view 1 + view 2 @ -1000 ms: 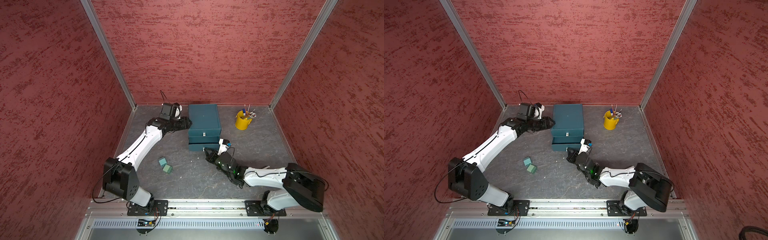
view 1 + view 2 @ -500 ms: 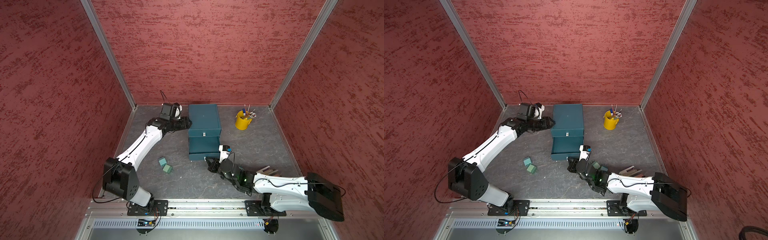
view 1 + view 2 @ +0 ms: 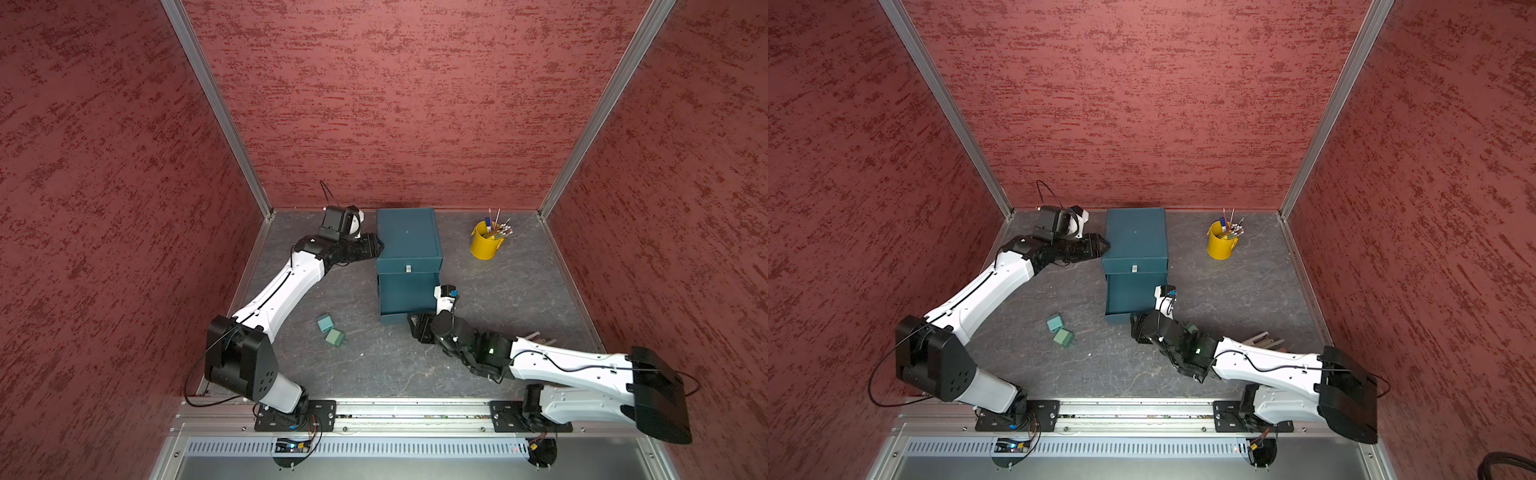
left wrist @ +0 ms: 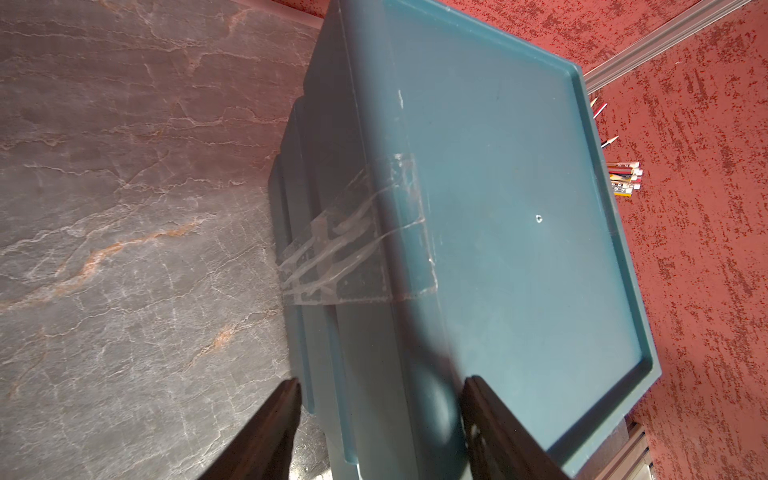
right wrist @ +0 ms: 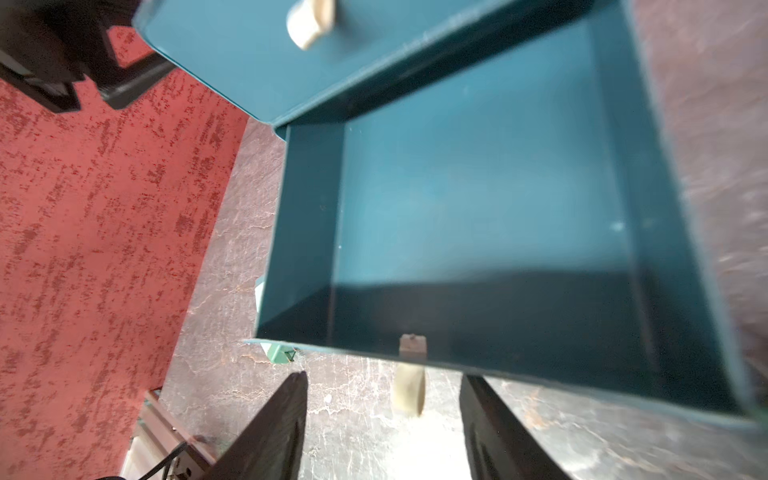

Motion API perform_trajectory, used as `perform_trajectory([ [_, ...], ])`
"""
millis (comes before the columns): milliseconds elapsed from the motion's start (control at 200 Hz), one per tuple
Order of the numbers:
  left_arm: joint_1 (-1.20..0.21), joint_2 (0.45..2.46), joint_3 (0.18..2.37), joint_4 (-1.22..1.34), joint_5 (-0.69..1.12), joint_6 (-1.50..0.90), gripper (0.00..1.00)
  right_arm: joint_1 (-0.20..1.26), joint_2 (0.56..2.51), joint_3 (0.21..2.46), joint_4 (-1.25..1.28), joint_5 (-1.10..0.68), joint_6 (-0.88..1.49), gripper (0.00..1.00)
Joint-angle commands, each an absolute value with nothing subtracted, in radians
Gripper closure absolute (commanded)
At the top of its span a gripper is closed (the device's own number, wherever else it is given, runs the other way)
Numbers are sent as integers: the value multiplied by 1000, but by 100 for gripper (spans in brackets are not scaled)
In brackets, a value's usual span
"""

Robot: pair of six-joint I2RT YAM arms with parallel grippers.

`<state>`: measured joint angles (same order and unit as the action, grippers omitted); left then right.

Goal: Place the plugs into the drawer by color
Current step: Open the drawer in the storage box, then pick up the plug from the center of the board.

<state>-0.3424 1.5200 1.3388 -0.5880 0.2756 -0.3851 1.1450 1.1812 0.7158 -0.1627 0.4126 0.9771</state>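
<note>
The drawer chest [image 3: 407,243] [image 3: 1133,241] is dark teal, and one lower drawer [image 3: 409,295] [image 5: 478,208] is pulled far out with nothing inside. My right gripper [image 5: 384,376] [image 3: 417,328] is open just in front of it. The white pull tab [image 5: 409,395] hangs free between the jaws. My left gripper [image 4: 382,382] [image 3: 376,245] is open, its jaws straddling the chest's upper left edge. A teal-blue plug [image 3: 324,322] and a mint green plug [image 3: 335,337] lie together on the floor left of the drawer. Another green plug [image 3: 1192,328] peeks out beside my right arm.
A yellow pen bucket [image 3: 484,243] stands at the back right. Metal prongs [image 3: 536,336] stick out from behind my right forearm. Red walls close in the back and both sides. A metal rail [image 3: 395,409] runs along the front.
My right gripper was shut on the pull tab and has drawn the drawer far out toward the front, then opened and let the tab go. The left arm has not moved.
</note>
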Motion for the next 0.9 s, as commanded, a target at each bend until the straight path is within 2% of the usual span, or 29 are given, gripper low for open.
perform_trajectory([
  [0,-342,1486,1351,-615,274,-383,35,1177,1133,845,-544,535,904,38],
  [140,-344,1479,1387,-631,270,-391,34,1184,1112,982,-860,620,903,35],
  [250,-349,1482,1448,-663,260,-400,34,1182,1111,1056,-1082,735,1019,16],
  [316,-355,1479,1488,-677,247,-402,33,1177,1102,1075,-1153,780,1076,2],
  [406,-368,1470,1537,-704,218,-405,32,1134,1097,1092,-1189,783,1094,1],
  [511,-384,1434,1568,-728,169,-408,29,1019,1115,1114,-1219,715,1089,2],
  [631,-450,1360,1557,-776,-48,-396,27,807,1125,1106,-1164,536,1037,3],
  [731,-489,1273,1503,-814,-164,-402,24,756,1115,1081,-1097,522,1030,3],
  [897,-469,1097,1390,-926,-285,-477,20,675,1137,1041,-1075,495,1015,3],
])
